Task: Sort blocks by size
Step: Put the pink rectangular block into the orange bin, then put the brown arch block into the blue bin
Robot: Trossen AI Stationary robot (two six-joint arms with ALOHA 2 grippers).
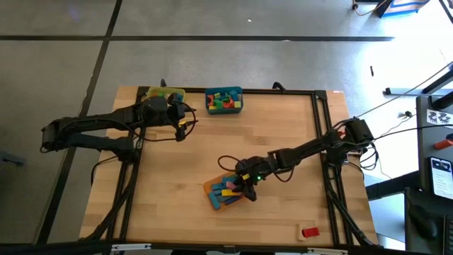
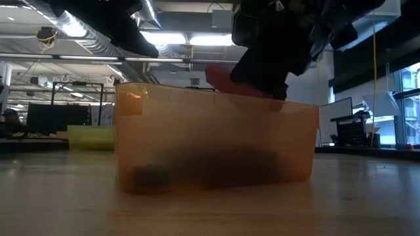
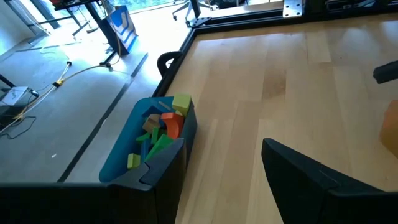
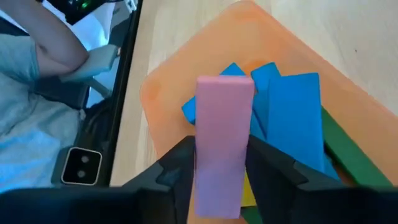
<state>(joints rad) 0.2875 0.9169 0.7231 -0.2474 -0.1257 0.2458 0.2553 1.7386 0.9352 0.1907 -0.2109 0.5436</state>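
Observation:
The orange bin (image 1: 221, 195) stands near the table's middle front and holds several blocks (image 4: 292, 112), blue, green and yellow. My right gripper (image 1: 248, 193) hangs over this bin, shut on a long pink block (image 4: 224, 124). In the low view that block (image 2: 226, 80) shows reddish, just above the bin's rim (image 2: 216, 92). At the far edge the teal bin (image 1: 224, 100) rests with several mixed blocks (image 3: 163, 124) in it, beside a yellow bin (image 1: 166, 94). My left gripper (image 1: 182, 122) waits open near the yellow bin, touching nothing. My right gripper pinches the pink block by its two long sides (image 4: 205, 168) between its two fingers (image 4: 273, 171). The fingers slant down from the table's right side and lie along the block, whose free end (image 4: 225, 84) juts past the fingertips. The block hangs tilted over the orange bin.
A single red block (image 1: 309, 231) lies on the table near the front right corner. A dark frame rail (image 1: 322, 142) runs along the table's edges. Bare wood lies between the bins. A person's arm (image 4: 43, 50) shows beyond the table edge in the right wrist view.

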